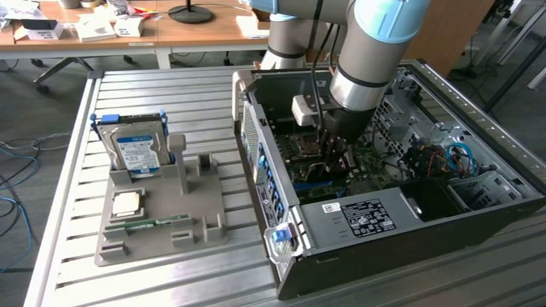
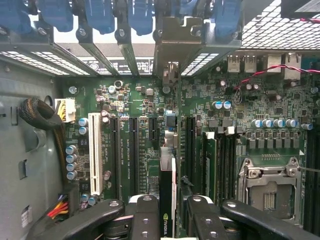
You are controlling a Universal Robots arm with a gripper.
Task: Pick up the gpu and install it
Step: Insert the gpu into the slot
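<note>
While over motherboard (image 2: 150, 100), jaws half-closed, clamping gpu (image 2: 165, 200) edge-on.

Arm (image 1: 362, 64): round tubular segments in a silver-grey metal finish. Joint caps (image 1: 388, 19) are light blue and glossy. A black ring band (image 1: 362, 82) circles the lower segment, and below it the casing turns black. A white boxy housing (image 1: 305, 110) is mounted on the side at the wrist. Thin black cables (image 1: 316, 64) run alongside the tube.

Gripper (image 2: 172, 217): matte black linkage bars with rounded ends. Round silver screw heads (image 2: 114, 204) sit at the link pivots. A white part (image 2: 132, 199) shows between the bars on one side.
</note>
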